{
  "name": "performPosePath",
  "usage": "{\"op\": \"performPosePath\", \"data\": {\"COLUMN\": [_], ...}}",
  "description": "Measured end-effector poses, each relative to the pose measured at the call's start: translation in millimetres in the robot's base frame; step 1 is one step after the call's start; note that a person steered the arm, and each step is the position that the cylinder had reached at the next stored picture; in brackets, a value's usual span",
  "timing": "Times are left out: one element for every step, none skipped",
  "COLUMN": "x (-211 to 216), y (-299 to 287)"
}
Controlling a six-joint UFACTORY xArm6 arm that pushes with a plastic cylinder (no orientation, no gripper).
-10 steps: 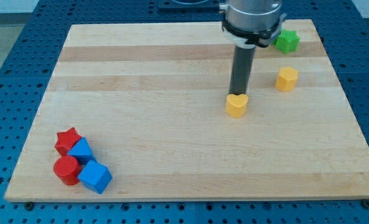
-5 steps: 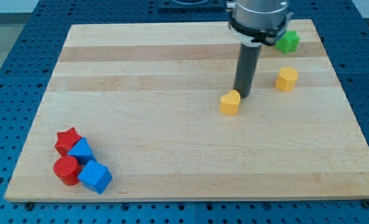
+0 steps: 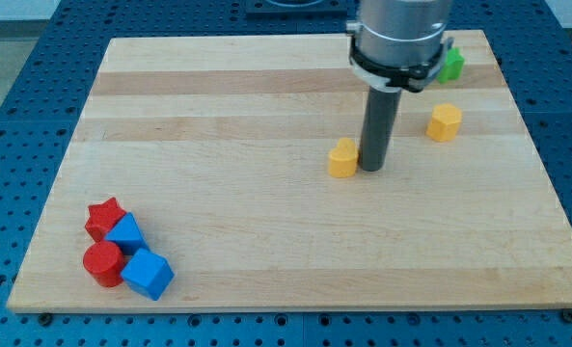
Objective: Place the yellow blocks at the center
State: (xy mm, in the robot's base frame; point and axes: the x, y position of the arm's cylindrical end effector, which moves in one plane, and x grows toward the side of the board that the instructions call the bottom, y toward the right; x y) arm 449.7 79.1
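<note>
Camera view: my tip (image 3: 371, 168), a bare rod with no claw, touches the right side of the yellow heart block (image 3: 342, 159) right of centre. The yellow hexagon block (image 3: 445, 122) sits farther right. Both look light, rigid, slidable; push flat sides squarely.

Pale wooden board (image 3: 218, 212), smooth and matt, with lengthwise grain bands in lighter and darker tones. Matt, plastic-looking yellow blocks (image 3: 343, 159) (image 3: 445, 122), evenly coloured; same dull finish on the red and blue cluster (image 3: 123, 255). Dark matt rod down to my tip (image 3: 371, 169), under a satin grey metal collar (image 3: 401, 34).
</note>
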Motion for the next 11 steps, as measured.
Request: {"op": "performPosePath", "data": {"x": [-1.7,-9.9,-21.6,-19.4,-1.2,8.9,-3.5,-51.0,-71.3,-71.3,-69.0], "y": [-22.7,-46.6,-74.6,-33.9,30.9,91.7,139.3,148.0,147.5,140.4,113.3]}}
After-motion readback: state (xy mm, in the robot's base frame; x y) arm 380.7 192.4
